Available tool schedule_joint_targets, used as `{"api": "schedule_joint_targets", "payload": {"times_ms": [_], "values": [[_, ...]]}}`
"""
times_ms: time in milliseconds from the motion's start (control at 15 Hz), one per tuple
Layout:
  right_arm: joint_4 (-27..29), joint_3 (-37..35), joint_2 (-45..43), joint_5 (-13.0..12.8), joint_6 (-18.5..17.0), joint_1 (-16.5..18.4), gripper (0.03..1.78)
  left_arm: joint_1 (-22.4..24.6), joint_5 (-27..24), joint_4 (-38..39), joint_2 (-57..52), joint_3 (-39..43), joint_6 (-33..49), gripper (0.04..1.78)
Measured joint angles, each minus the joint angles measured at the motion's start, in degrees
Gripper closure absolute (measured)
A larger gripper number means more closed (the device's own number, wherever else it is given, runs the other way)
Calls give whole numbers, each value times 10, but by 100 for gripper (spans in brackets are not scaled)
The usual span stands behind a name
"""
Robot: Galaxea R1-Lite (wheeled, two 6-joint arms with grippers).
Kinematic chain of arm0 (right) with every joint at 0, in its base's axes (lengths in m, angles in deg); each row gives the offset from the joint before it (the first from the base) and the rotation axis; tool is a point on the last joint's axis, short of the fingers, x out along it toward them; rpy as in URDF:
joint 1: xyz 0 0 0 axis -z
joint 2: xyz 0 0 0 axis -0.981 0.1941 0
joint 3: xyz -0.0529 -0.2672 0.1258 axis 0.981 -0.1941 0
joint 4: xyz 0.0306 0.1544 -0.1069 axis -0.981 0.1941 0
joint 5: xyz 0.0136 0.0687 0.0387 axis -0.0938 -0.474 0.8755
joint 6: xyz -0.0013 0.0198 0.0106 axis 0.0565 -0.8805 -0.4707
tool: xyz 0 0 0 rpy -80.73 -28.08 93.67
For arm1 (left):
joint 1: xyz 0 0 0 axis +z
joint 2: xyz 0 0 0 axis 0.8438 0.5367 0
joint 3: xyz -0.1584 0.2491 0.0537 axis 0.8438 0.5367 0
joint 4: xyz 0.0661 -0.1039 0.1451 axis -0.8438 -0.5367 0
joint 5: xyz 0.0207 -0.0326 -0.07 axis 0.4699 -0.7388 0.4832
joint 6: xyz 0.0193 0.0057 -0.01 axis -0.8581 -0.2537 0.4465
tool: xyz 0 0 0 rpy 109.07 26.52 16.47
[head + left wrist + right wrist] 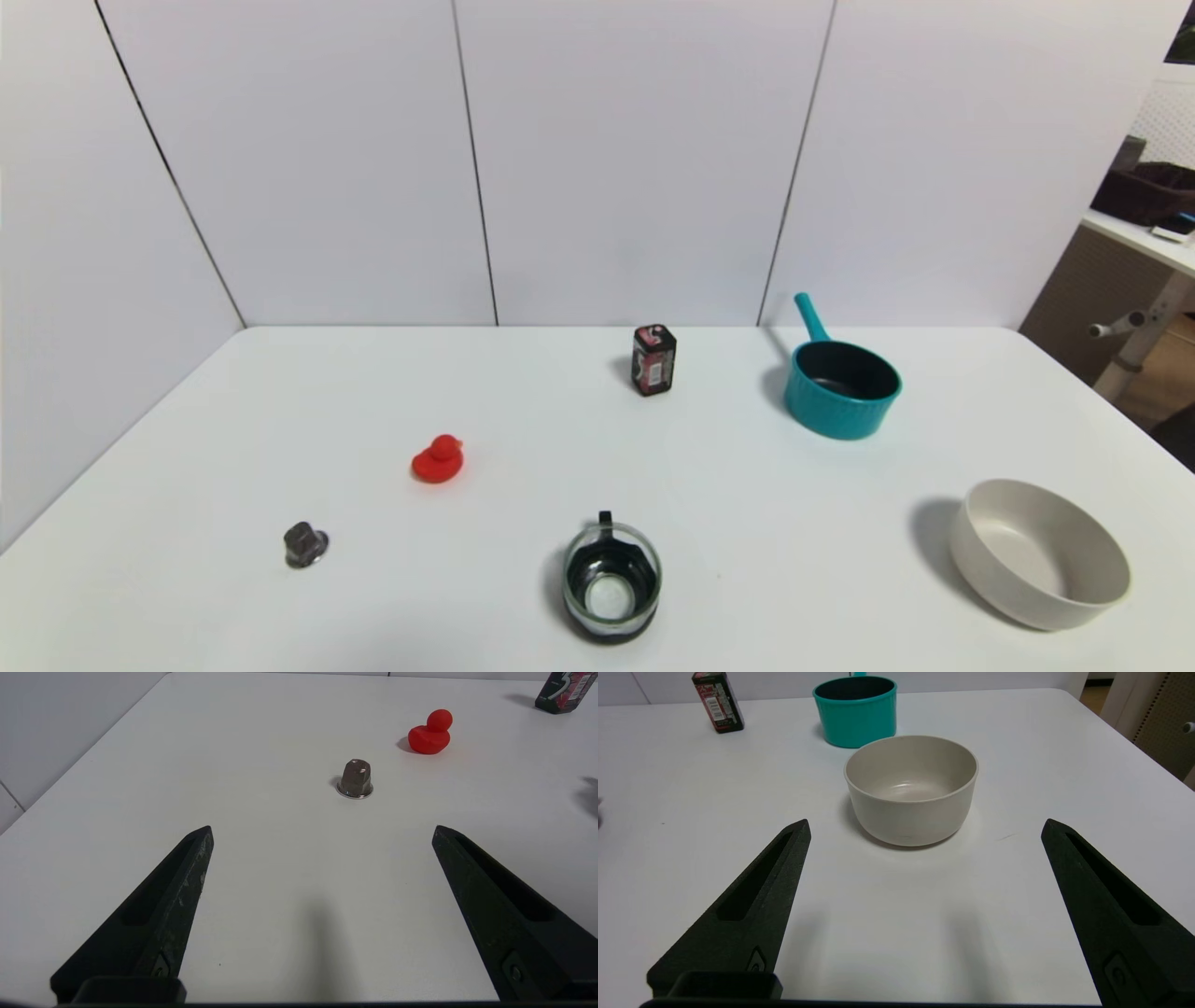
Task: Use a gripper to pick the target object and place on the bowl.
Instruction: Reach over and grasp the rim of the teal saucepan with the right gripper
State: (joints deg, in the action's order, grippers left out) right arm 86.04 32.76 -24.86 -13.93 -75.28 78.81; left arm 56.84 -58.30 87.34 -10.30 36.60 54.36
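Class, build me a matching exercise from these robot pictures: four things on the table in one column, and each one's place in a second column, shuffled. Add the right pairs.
Things:
1. teal saucepan
2. beige bowl
3. red duck
4. glass mug

Places:
A. near edge, middle of the table
B. left half, beyond the small metal cap
C. far right, handle toward the wall
D. near right corner, in front of the open right gripper

Pairs: 1-C, 2-D, 3-B, 4-A

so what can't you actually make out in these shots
- Teal saucepan: in the right wrist view its handle is cut off by the picture's edge; the head view shows it.
- Small dark box: cut by the left wrist view's edge, and its print is too small to read in any view.
- Both arms: outside the head view; only the open jaws show in the wrist views.
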Motion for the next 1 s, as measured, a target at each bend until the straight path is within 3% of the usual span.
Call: {"api": "schedule_joint_targets", "payload": {"times_ms": [533,733,1000], "values": [[25,13,1,1,5,0,10,0,0,0,0,0,0,13],[62,82,24,1,3,0,10,0,0,0,0,0,0,13],[75,215,120,3,10,9,10,0,0,0,0,0,0,13]]}}
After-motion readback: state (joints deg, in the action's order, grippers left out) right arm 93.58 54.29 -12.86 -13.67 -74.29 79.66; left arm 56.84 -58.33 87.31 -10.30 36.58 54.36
